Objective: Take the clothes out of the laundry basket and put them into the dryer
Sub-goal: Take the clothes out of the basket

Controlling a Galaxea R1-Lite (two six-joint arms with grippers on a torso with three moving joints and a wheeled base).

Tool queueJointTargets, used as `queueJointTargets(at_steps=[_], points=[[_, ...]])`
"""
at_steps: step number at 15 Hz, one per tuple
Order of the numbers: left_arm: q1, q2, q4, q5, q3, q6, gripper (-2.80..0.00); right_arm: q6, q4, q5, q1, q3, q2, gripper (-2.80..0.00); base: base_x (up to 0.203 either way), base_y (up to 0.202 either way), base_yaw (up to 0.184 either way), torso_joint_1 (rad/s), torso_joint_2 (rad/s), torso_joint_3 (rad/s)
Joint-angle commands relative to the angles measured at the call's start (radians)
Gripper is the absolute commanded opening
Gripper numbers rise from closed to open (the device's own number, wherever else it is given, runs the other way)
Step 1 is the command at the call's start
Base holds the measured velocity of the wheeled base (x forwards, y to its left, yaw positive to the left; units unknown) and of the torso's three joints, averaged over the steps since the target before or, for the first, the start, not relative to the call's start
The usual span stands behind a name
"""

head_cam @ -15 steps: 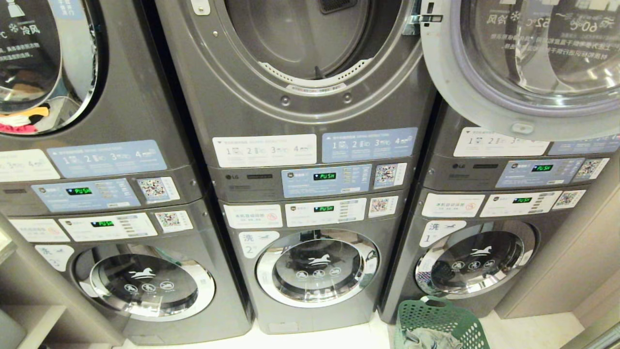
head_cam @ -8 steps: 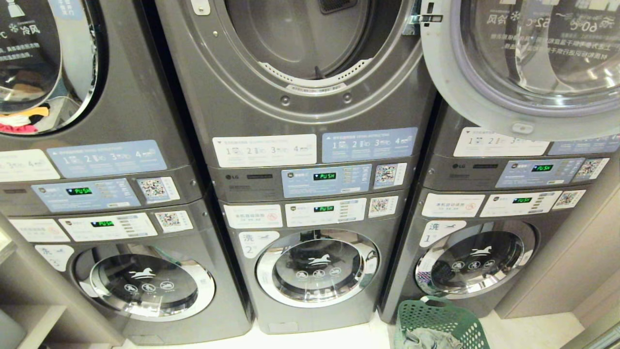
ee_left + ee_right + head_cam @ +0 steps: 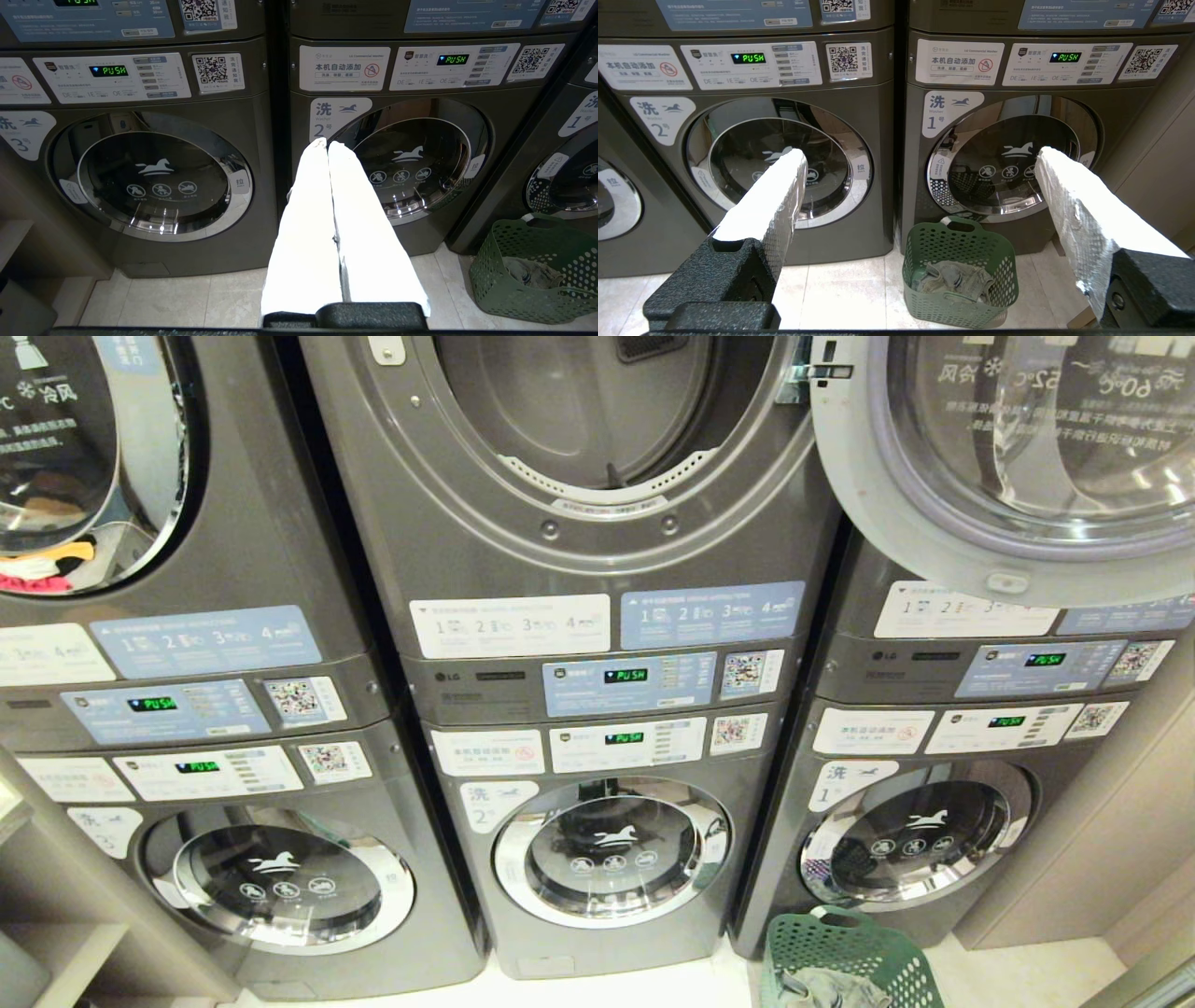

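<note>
The green lattice-holed laundry basket (image 3: 960, 275) stands on the pale tiled floor (image 3: 840, 294) before washer 1 (image 3: 1008, 177), crumpled grey clothes (image 3: 950, 278) inside. The right tool (image 3: 920, 163) gapes wide, empty; the left tool (image 3: 327, 145) has its white fingers pressed together, holding nothing

The left pincer (image 3: 327, 145) is pointing at the washer marked 2 (image 3: 411, 158), with its two white fingers (image 3: 308, 224) pressed together. The green laundry basket (image 3: 537, 261) is sitting on the floor (image 3: 187, 298) nearby, with grey clothes (image 3: 530, 275) lying inside it.
</note>
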Motion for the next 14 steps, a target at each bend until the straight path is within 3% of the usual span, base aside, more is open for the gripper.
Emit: queueJointTargets(at_steps=[1, 14], points=[[0.000, 0.000, 0.000, 0.000, 0.000, 0.000, -2.80, 0.000, 0.000, 0.000, 0.000, 0.000, 0.001, 0.00, 0.000, 0.000, 0.000, 0.000, 0.00, 0.000], [0.000, 0.000, 0.000, 0.000, 0.000, 0.000, -2.80, 0.000, 0.000, 0.000, 0.000, 0.000, 0.001, 0.00, 0.000, 0.000, 0.000, 0.000, 0.00, 0.000]])
